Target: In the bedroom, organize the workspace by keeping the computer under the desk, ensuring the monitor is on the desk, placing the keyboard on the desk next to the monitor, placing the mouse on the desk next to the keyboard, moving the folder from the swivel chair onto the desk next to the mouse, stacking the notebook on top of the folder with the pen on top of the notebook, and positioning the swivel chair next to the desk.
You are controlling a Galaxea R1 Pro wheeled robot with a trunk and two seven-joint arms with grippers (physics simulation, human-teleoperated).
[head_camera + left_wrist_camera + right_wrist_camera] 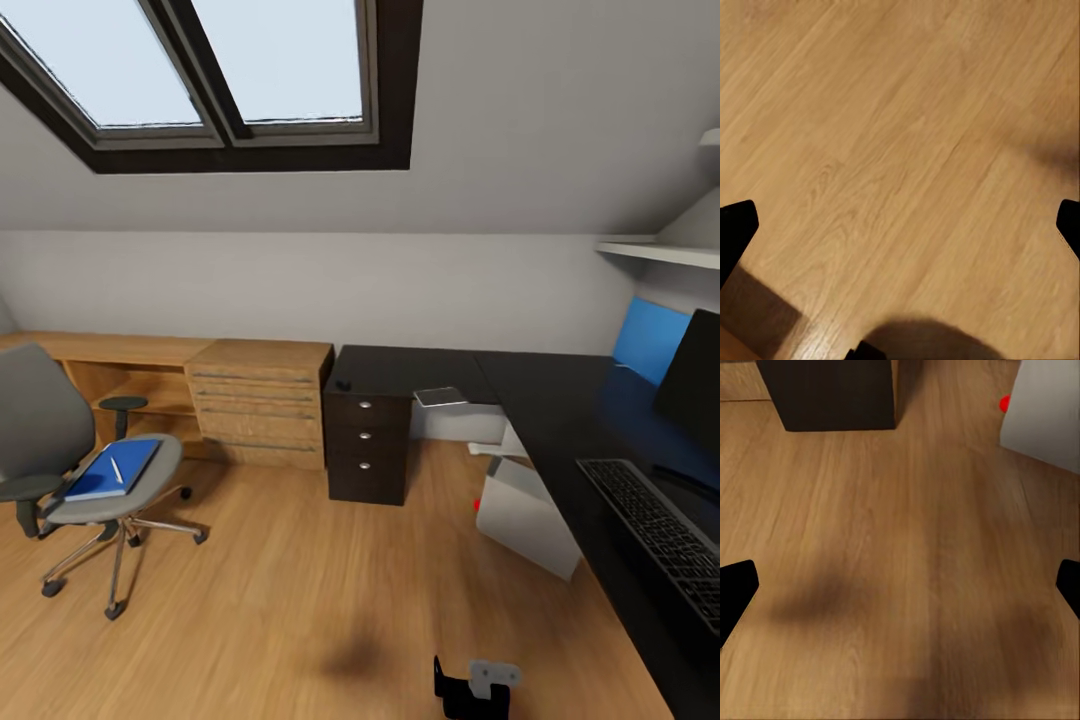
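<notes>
The grey swivel chair stands on the wood floor at the left, well away from the black L-shaped desk. On its seat lies the blue folder with the white pen on top; I cannot make out the notebook. The monitor and the keyboard are on the desk at the right. The pale grey computer sits under the desk. A small dark bump on the desk's left end may be the mouse. My left gripper and right gripper hang open over bare floor.
A light wood drawer unit and low bench run along the back wall, left of the desk's black drawers. A blue wall panel and a white shelf are behind the monitor. Open floor lies between chair and desk.
</notes>
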